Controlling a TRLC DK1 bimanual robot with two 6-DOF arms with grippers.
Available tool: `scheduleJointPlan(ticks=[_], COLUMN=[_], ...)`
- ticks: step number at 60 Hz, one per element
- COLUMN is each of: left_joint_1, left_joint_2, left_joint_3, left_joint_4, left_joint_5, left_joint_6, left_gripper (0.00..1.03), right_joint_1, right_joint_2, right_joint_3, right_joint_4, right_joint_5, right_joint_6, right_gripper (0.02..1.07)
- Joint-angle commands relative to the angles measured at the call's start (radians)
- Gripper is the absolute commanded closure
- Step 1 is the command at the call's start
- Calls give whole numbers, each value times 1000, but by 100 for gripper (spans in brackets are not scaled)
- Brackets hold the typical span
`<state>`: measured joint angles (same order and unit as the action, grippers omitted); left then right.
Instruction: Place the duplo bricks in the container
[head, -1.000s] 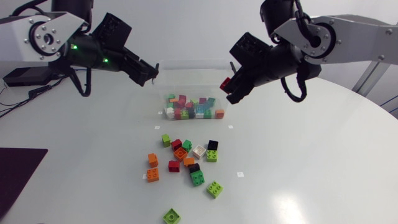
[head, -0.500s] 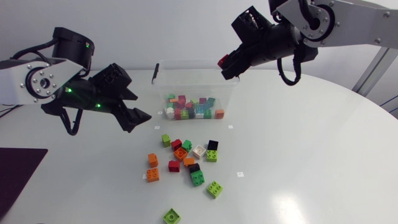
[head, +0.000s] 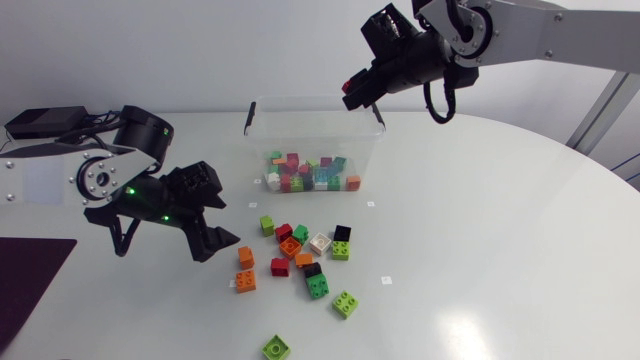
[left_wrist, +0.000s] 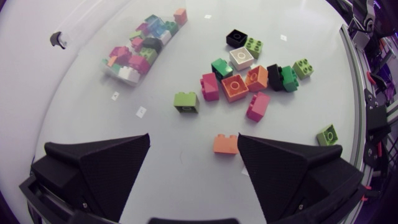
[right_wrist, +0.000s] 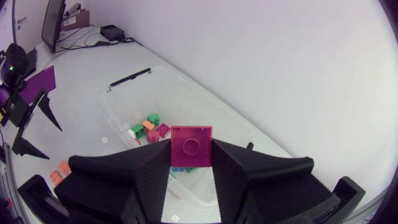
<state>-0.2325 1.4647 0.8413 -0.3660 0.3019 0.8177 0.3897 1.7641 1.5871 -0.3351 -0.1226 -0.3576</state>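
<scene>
A clear plastic container (head: 262, 140) at the table's back middle holds several mixed duplo bricks (head: 308, 173). More loose bricks (head: 300, 250) lie scattered in front of it. My right gripper (head: 355, 92) hangs above the container's back right corner, shut on a magenta-red brick (right_wrist: 191, 146); the container (right_wrist: 134, 93) lies below it. My left gripper (head: 225, 222) is low over the table, left of the loose pile, and open. In the left wrist view an orange brick (left_wrist: 226, 144) lies on the table between its fingers (left_wrist: 99, 168), untouched, with a lime brick (left_wrist: 186, 101) ahead.
Two orange bricks (head: 246, 270) lie nearest my left gripper. Lime bricks sit at the front (head: 276, 347) and front right (head: 345, 303) of the pile. A dark mat (head: 25, 275) covers the table's left edge. Small white markers (head: 386, 279) dot the tabletop.
My left arm has come down and forward from beside the container to the loose bricks, still open. My right arm has risen and moved back over the container with the brick.
</scene>
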Motion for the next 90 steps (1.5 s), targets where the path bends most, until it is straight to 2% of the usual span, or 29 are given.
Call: scheduleJointPlan(ticks=[1,17,19,20,21,24,26,46,71,81,87,90], left_joint_1=[-18,-45,-45,-45,-45,-45,-47,-64,-56,-65,-67,-67], left_joint_2=[19,48,54,55,57,63,69,152,215,261,278,283], left_joint_3=[-41,-67,-68,-68,-68,-68,-68,-34,-18,-13,-10,-8], left_joint_4=[-4,-5,-5,-5,-5,-5,-5,16,88,90,91,98], left_joint_5=[3,-1,-1,-1,-1,-3,-3,-21,-26,-26,-26,-26], left_joint_6=[47,72,77,77,78,83,87,97,103,110,112,110], left_gripper=[5,5,5,5,5,5,5,6,8,20,30,43], right_joint_1=[-8,-9,-8,-9,-8,-8,-6,-5,35,77,117,140], right_joint_2=[31,120,135,138,141,140,135,24,-210,-288,-338,-361], right_joint_3=[34,94,106,111,116,119,120,77,-196,-331,-418,-460], right_joint_4=[19,38,34,34,31,27,25,-10,-12,-33,-56,-71], right_joint_5=[12,32,47,47,49,58,60,52,20,20,23,24], right_joint_6=[31,37,43,46,51,59,57,54,48,39,35,32], right_gripper=[81,80,71,62,46,12,6,6,6,6,6,6])
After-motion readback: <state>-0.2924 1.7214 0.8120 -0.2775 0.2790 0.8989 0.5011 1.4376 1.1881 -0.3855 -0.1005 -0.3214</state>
